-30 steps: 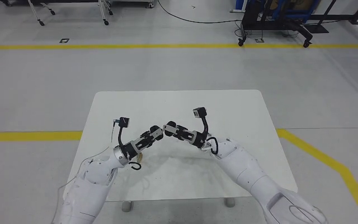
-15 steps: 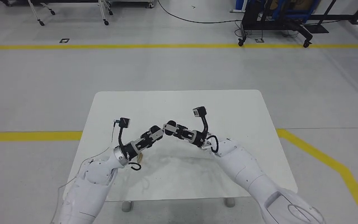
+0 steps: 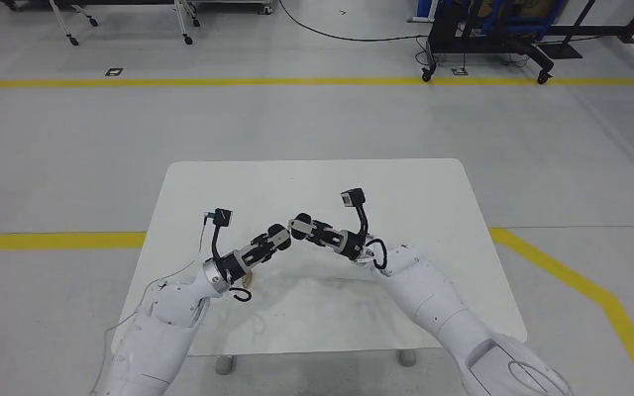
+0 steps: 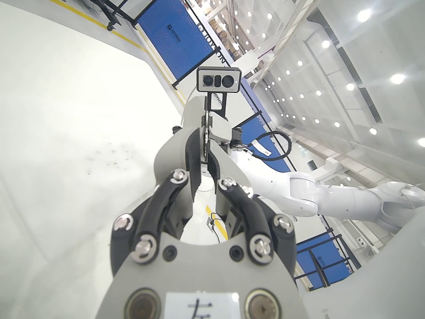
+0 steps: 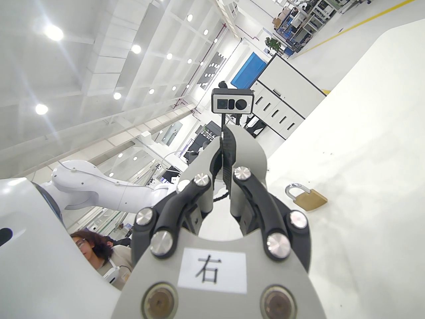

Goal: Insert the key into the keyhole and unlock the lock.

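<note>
Smooth matt white on the table (image 3: pixel 426 188), flecked with a few dark specks. Brushed, brass-coloured metal for the body of the padlock (image 5: pixel 310 199), polished silvery metal for its shackle. Matt grey plastic-looking shells on the left gripper (image 4: pixel 205 137) and the right gripper (image 5: pixel 225 136); semi-gloss black links, bright metal rivet heads, ribbed black rubbery pads (image 4: pixel 193 157). Thin sliver of bare bright metal, the key (image 4: pixel 206 122), edge-on between the left pads. Smooth white paper-like label (image 5: pixel 212 268) at each gripper's base. Matt silver-grey housing and glossy dark lenses on the facing wrist camera (image 5: pixel 233 104).
</note>
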